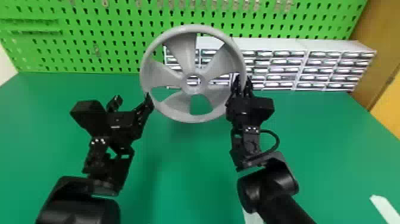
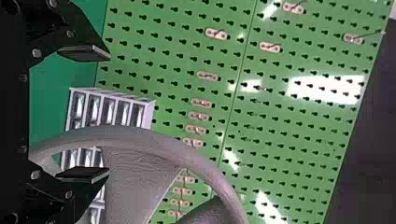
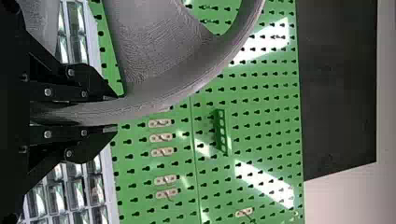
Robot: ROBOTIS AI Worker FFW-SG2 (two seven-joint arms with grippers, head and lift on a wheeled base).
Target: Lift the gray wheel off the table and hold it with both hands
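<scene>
The head view shows the gray wheel [image 1: 189, 89] standing roughly upright above the green table [image 1: 315, 143], with a faint shadow below it. Behind it are a green pegboard [image 1: 98, 37] and a bank of small white drawers [image 1: 300, 44]. The right gripper [image 1: 243, 86] has its two fingers closed around the rim on the wheel's right side. The left gripper [image 1: 131, 102] is at the other side, its fingers spread wide and gripping nothing; the inner one is right by the rim, though whether it touches I cannot tell. In the left wrist view, the left gripper [image 2: 106, 114] again has a broad gap between its fingers, and the rim curves past close to one of them, unclasped. In the right wrist view, the rim runs between the two fingers of the right gripper [image 3: 116, 113], pinched from both sides, with the pegboard and drawers beyond.
</scene>
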